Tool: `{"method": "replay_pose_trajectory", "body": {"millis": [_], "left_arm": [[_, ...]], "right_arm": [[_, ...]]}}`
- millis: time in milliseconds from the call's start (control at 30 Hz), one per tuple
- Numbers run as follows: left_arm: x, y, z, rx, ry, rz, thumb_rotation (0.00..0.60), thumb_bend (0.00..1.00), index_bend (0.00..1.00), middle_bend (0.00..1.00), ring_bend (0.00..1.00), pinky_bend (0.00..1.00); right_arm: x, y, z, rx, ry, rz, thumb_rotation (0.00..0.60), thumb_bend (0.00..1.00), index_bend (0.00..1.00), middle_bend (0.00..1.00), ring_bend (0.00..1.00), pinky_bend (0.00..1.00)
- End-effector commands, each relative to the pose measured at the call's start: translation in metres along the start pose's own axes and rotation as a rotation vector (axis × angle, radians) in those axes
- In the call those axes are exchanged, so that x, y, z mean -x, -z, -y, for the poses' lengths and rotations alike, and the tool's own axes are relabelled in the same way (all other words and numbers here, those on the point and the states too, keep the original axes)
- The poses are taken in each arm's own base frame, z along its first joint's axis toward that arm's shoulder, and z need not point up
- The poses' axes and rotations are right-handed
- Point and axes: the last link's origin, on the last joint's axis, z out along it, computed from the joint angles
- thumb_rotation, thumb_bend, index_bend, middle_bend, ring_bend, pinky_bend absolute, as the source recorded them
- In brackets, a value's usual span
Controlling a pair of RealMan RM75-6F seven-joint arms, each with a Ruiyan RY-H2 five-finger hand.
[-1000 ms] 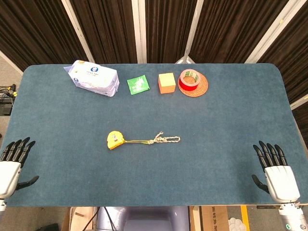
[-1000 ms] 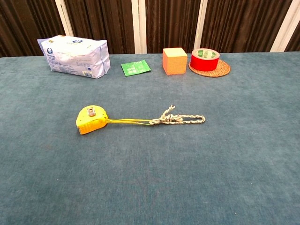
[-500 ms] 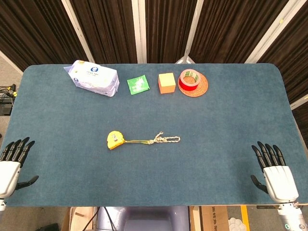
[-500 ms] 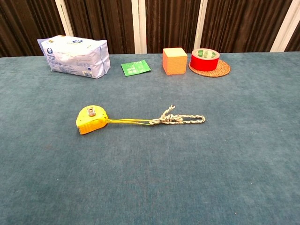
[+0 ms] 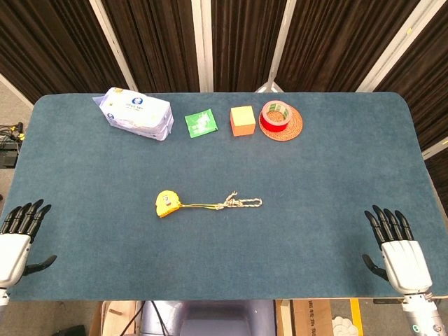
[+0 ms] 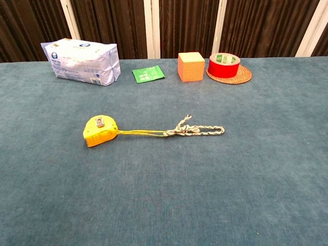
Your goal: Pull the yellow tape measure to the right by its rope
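While both hands sit at the near edge of the blue-green felt table [image 5: 336, 168], their dark fingers are spread and straight, holding nothing — the left hand [image 5: 15, 241] at the near left corner, the right hand [image 5: 397, 248] at the near right corner, both seen only in the head view.

Well apart from either hand, the small yellow tape measure [image 5: 166, 204] lies flat near the middle of the table, slightly left of centre. Its thin yellow cord runs rightward into a braided grey-white rope loop [image 5: 241, 203], knotted where the two join and lying slack on the felt.

Along the far edge stand, from left to right, a white-and-blue plastic pack of tissues [image 5: 134, 113], a flat green packet [image 5: 201, 124], an orange cube [image 5: 242, 120] and a red roll of tape [image 5: 276, 115] — the roll resting on a round woven coaster [image 5: 295, 129].
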Motion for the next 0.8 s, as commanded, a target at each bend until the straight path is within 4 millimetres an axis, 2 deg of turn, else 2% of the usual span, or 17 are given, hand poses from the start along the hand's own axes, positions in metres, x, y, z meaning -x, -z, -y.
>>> {"method": "replay_pose_trajectory", "body": {"millis": [33,200,300,600,800], "left_arm": [[0.000,-0.001,0.000,-0.002,0.003,-0.001,0.600,0.00,0.00,0.00,0.00,0.00],[0.001,-0.004,0.001,-0.015,0.010,0.007,0.600,0.00,0.00,0.00,0.00,0.00],[0.003,-0.005,0.002,-0.019,0.009,0.015,0.600,0.00,0.00,0.00,0.00,0.00],[0.003,-0.006,0.000,-0.014,0.016,0.022,0.600,0.00,0.00,0.00,0.00,0.00],[0.003,-0.007,0.001,-0.018,0.025,0.025,0.600,0.00,0.00,0.00,0.00,0.00]], "right_arm": [[-0.001,-0.003,0.003,-0.007,-0.020,-0.009,0.600,0.27,0.00,0.00,0.00,0.00],[-0.002,-0.014,0.009,-0.032,-0.056,-0.021,0.600,0.27,0.01,0.00,0.00,0.00],[-0.002,-0.028,0.018,-0.060,-0.068,-0.026,0.600,0.27,0.11,0.00,0.00,0.00],[0.003,-0.084,0.072,-0.154,-0.122,0.009,0.600,0.31,0.35,0.03,0.00,0.00],[0.018,-0.118,0.104,-0.182,-0.116,0.046,0.600,0.31,0.39,0.06,0.00,0.00]]}}
